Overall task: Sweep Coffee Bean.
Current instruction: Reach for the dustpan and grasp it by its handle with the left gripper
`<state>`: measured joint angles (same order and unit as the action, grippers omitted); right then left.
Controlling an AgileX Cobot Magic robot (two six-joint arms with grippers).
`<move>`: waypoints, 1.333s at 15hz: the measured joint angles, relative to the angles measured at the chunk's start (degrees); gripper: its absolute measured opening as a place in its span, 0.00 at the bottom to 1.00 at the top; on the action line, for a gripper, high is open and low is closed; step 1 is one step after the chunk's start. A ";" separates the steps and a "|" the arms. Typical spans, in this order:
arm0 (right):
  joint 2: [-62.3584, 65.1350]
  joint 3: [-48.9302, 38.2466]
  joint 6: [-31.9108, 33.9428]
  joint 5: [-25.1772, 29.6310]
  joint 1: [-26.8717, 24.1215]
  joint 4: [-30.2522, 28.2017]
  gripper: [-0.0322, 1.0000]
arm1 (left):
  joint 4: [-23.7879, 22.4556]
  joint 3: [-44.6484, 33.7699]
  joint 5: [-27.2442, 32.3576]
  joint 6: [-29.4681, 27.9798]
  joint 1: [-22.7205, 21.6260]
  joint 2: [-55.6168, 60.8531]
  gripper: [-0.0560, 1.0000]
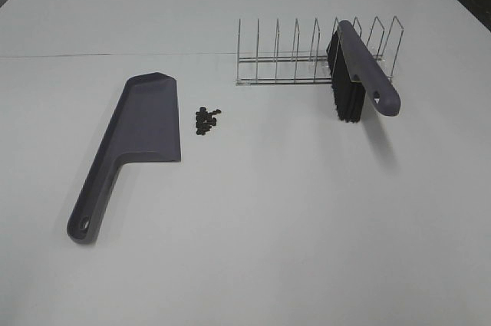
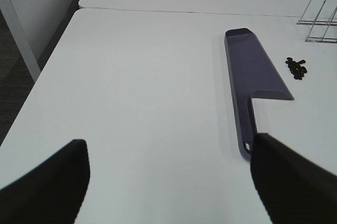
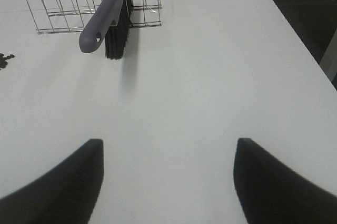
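A small cluster of dark coffee beans (image 1: pixel 206 119) lies on the white table, just right of the grey dustpan (image 1: pixel 130 144), which lies flat with its handle toward the front. The beans (image 2: pixel 297 68) and dustpan (image 2: pixel 256 78) also show in the left wrist view; a few beans (image 3: pixel 5 60) sit at the edge of the right wrist view. A grey brush with black bristles (image 1: pixel 357 77) leans in a wire rack (image 1: pixel 307 54); it shows in the right wrist view (image 3: pixel 108 18) too. My left gripper (image 2: pixel 167 182) and right gripper (image 3: pixel 167 182) are open, empty, and out of the exterior view.
The wire rack (image 3: pixel 79 5) stands at the back right with several upright dividers. The table's left edge (image 2: pixel 37 84) drops to a dark floor; its right edge (image 3: pixel 295 31) shows in the right wrist view. A seam (image 1: pixel 115 56) runs across the table behind the dustpan.
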<state>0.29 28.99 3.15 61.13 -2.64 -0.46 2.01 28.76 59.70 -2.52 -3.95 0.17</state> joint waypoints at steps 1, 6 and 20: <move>0.00 0.00 0.00 0.00 0.00 0.00 0.62 | 0.00 0.00 0.00 0.00 0.00 0.00 0.80; 0.00 0.00 0.00 0.00 0.00 0.00 0.62 | 0.00 0.00 0.00 0.00 0.00 0.00 0.80; 0.00 0.00 0.00 0.00 0.00 0.00 0.62 | 0.00 0.00 0.00 0.00 0.00 0.00 0.80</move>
<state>0.29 28.99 3.15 61.13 -2.64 -0.46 2.01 28.76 59.70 -2.52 -3.95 0.17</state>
